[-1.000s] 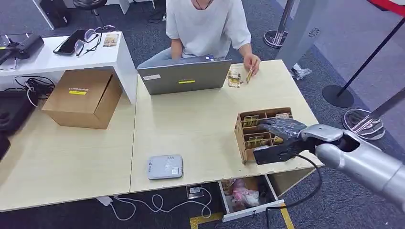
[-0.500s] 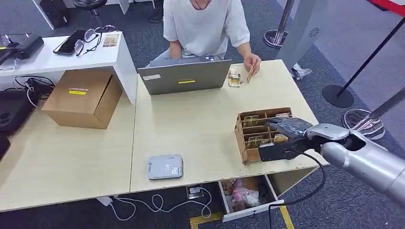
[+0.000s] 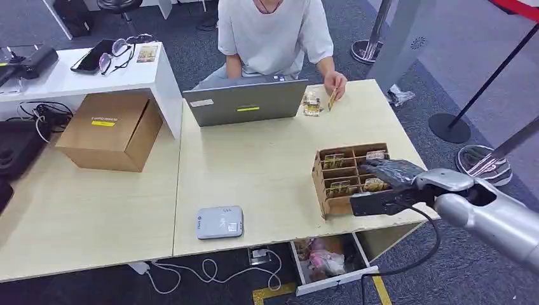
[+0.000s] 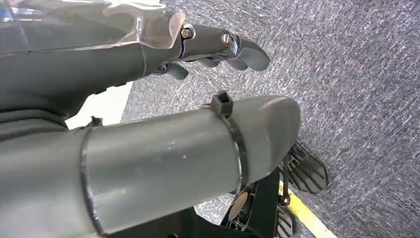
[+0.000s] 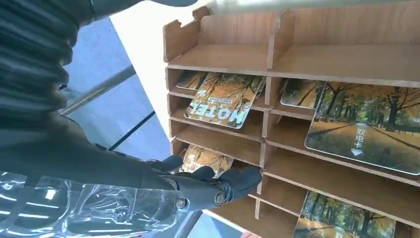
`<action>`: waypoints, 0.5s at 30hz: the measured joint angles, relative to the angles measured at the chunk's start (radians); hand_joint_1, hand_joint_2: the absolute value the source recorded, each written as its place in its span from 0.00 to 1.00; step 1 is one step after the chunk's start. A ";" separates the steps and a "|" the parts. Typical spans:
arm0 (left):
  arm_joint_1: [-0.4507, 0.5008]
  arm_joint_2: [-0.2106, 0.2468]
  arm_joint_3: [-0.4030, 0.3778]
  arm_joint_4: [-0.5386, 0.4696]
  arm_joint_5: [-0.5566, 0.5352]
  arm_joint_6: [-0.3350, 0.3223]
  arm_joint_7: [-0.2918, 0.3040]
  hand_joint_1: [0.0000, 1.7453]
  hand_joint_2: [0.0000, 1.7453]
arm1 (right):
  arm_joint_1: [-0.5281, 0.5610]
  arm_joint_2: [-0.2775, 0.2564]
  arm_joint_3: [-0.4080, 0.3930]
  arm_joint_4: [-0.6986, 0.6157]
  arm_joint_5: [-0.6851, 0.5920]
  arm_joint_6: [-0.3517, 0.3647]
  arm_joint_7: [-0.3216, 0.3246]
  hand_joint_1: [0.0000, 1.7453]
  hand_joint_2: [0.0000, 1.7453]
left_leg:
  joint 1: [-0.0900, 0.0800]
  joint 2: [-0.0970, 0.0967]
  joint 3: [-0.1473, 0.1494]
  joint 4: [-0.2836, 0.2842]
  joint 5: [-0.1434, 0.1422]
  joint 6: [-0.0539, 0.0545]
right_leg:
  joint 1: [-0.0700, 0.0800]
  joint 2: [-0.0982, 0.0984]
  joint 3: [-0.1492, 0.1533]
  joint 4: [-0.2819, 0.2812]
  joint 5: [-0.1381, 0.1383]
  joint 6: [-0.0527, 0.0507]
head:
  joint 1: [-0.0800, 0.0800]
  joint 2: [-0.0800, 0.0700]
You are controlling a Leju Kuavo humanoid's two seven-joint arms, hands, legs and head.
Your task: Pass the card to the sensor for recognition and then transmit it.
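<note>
Head view. Light wooden table (image 3: 267, 171). Card rack (image 3: 346, 175), wooden and compartmented, stands toward the near right corner with cards in several slots. Right hand (image 3: 388, 184) lies over the rack's near right portion, fingers reaching down among the compartments; whether they have closed on a card cannot be told here. Sensor (image 3: 220, 222), a flat grey pad, lies near the table's near edge, well apart to the left of the rack. Laptop (image 3: 246, 101) at the far edge, a person (image 3: 273, 32) seated behind it with a card in one hand. Cardboard box (image 3: 111, 130) on the adjoining table to the left.

Left wrist view. Left hand (image 4: 218, 47) hangs over grey carpet, fingers loosely curled, nothing in them.

Right wrist view. Rack shelves seen close. Hotel card (image 5: 225, 101), printed with autumn trees, lies in one slot; others lie in neighbouring slots. Fingertips (image 5: 242, 177) rest at the edge of a slot holding a further card (image 5: 205, 158), touching or just beside it; no firm pinch is evident.

Step in hand, as judged: taking a card from the rack, grip not yet secured. Next move calls for closing thumb and finger on one card's edge, drawing it out, then carrying it left to the sensor.
</note>
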 joint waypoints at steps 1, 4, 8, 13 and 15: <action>0.000 0.000 0.000 0.000 0.000 0.000 0.000 0.00 0.00 | 0.005 0.000 -0.004 -0.003 0.002 0.000 0.002 0.31 1.00 | 0.000 0.000 0.000 0.000 0.000 0.000 | 0.000 0.000 0.000 0.000 0.000 0.000 | 0.000 0.000; 0.000 0.000 0.000 0.000 0.000 0.000 0.000 0.00 0.00 | 0.016 0.000 -0.009 -0.007 0.003 -0.001 0.005 0.09 1.00 | 0.000 0.000 0.000 0.000 0.000 0.000 | 0.000 0.000 0.000 0.000 0.000 0.000 | 0.000 0.000; 0.000 0.000 0.000 0.000 0.000 0.000 0.000 0.00 0.00 | 0.025 0.000 -0.021 -0.010 0.013 0.000 0.005 0.09 1.00 | 0.000 0.000 0.000 0.000 0.000 0.000 | 0.000 0.000 0.000 0.000 0.000 0.000 | 0.000 0.000; 0.001 0.001 0.000 0.000 0.000 0.000 0.000 0.00 0.00 | 0.027 0.001 -0.025 -0.011 0.027 0.010 0.005 0.20 1.00 | 0.000 0.000 0.000 0.000 0.000 0.000 | 0.000 0.000 0.000 0.000 0.000 0.000 | 0.000 0.000; 0.001 0.001 0.000 0.000 0.000 0.000 0.000 0.00 0.00 | 0.027 0.002 -0.025 -0.011 0.030 0.011 0.004 0.18 1.00 | 0.000 0.000 0.000 0.000 0.000 0.000 | 0.000 0.000 0.000 0.000 0.000 0.000 | 0.000 0.000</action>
